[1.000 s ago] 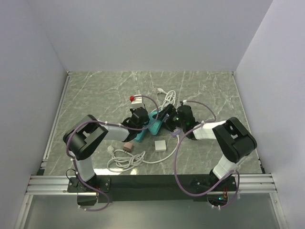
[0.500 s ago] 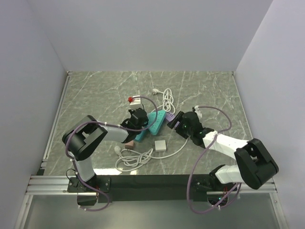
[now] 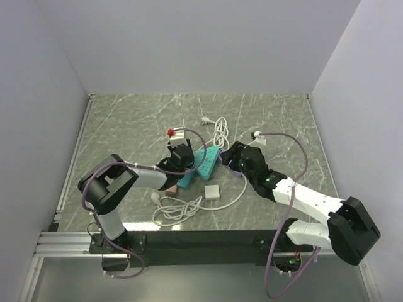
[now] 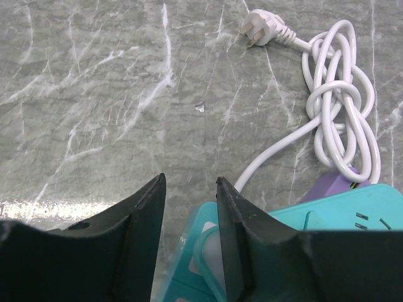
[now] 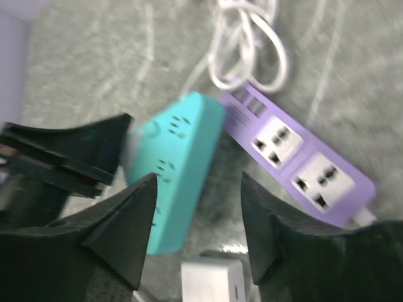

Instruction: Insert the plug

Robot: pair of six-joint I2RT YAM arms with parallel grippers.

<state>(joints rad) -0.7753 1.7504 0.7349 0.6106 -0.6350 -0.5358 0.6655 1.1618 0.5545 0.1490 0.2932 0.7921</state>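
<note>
the left claw (image 4: 189,189) is seen with its jaws narrowly parted. the end of the teal strip (image 4: 327,217) is set low between them; whether it is pinched cannot be told. ahead of this claw and to its right a knotted white cord (image 4: 343,119) is laid on the table (image 4: 94,94), finished by a pronged end (image 4: 258,28). a purple strip (image 4: 334,185) is tucked just beyond the teal strip.

the right claw (image 5: 198,182) is spread wide and nothing is held in it. it is hung above the table. ahead of it the teal strip is placed toward the left arm's side, and the purple strip, with two sockets facing up, toward the other side.

the plug (image 3: 212,191) is laid flat on the table on the near side of the left claw, and is touched by neither claw. its thin cable (image 3: 176,207) is strewn in loose loops on the near side of the left claw.
</note>
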